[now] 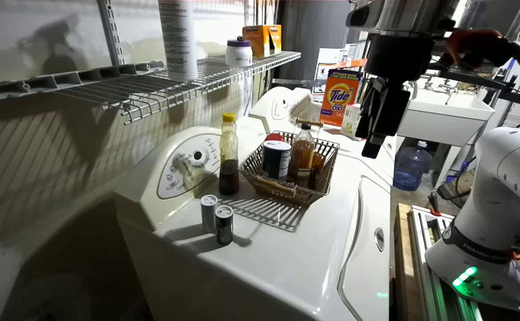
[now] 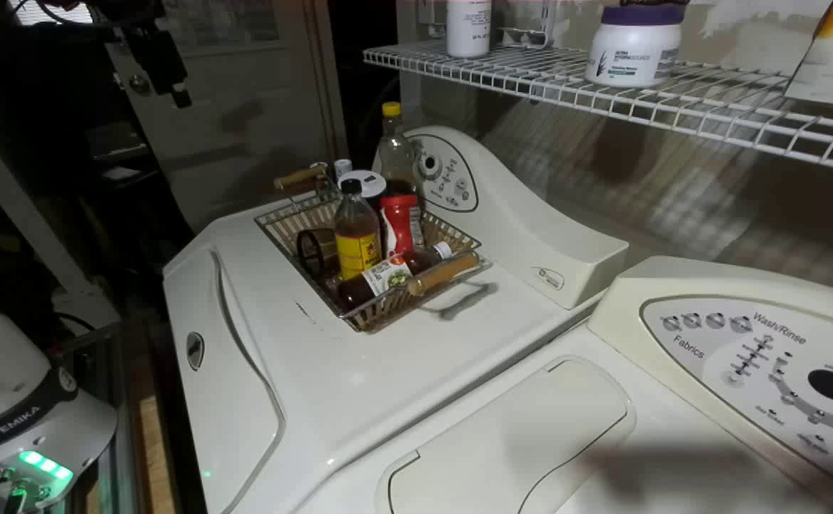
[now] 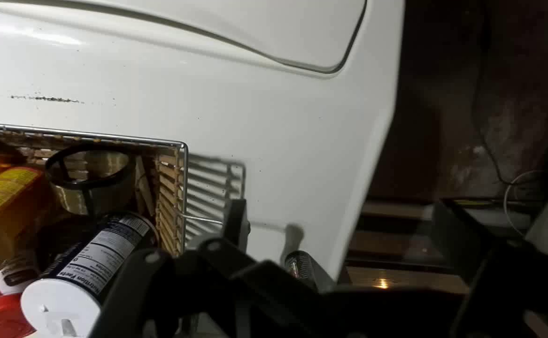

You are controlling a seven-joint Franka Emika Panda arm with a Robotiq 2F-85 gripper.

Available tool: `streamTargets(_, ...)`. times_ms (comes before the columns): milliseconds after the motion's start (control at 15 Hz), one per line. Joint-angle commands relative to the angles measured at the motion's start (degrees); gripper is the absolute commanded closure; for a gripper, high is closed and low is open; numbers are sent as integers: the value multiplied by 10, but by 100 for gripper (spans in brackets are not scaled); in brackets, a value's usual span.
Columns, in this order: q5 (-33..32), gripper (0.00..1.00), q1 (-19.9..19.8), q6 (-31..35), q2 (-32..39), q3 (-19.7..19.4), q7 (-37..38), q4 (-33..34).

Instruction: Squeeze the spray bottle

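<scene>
Bench (image 1: 268,263), in an exterior view | far: basket (image 1: 308,197) | far left: yellow-capped bottle (image 1: 229,156) | near left: pale shaker (image 1: 208,215), dark shaker (image 1: 224,226)

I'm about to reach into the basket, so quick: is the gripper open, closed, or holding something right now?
Gripper: open, jaws apart in the wrist view, holding nothing.

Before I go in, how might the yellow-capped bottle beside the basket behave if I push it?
The yellow-capped bottle may tip if pushed high, being tall and slim. Dark liquid fills only its lower part, so it should be bottom-heavy. Once over, its round sides could let it roll on the glossy machine top.
</scene>
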Motion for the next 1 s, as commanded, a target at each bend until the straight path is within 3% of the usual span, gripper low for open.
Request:
streamTargets(0,0,0,-1,-2,0,1,0,2)
streamTargets(467,-3,0,-8,11,12,-2,0,18)
streamTargets(933,-97,0,-45,101,54,-12,-44,117)
